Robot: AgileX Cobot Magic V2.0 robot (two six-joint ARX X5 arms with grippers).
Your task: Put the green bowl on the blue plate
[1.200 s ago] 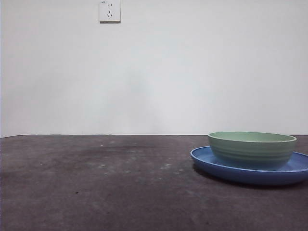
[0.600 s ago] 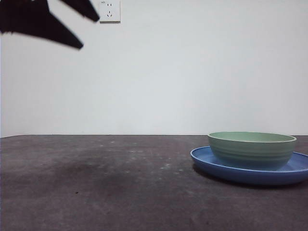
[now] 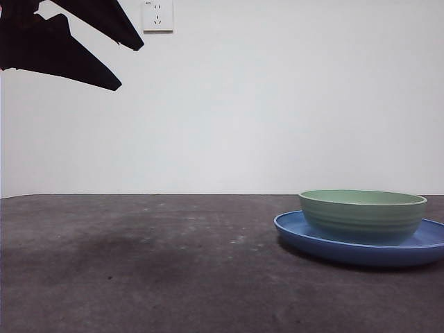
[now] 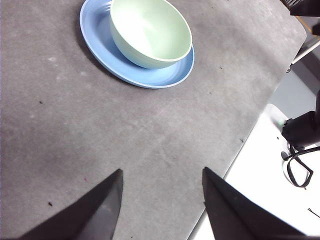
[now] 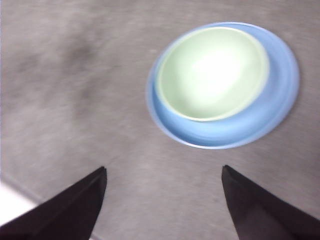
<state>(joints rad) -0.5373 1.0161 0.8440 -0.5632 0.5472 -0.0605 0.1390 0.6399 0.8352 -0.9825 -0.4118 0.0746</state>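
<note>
The green bowl (image 3: 363,214) is seen seated upright inside the blue plate (image 3: 305,236), so placement looks done. Both the left gripper (image 4: 161,200) and right gripper (image 5: 164,200) are held spread, empty, well apart; the right gripper still goes in to the bowl and plate next

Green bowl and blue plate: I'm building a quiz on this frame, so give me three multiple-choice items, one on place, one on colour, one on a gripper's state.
1. Where is the green bowl?
A. on the bare table
B. on the blue plate
C. held in a gripper

2. What colour is the table?
A. dark grey
B. white
C. yellow

3. How are the left gripper fingers?
A. shut on the bowl
B. shut on the plate
C. open, holding nothing

Answers: 1 B, the bowl sits inside the plate's rim in every view. 2 A, all views show a dark grey surface. 3 C, the left wrist view shows bare table between the spread fingers.
</note>
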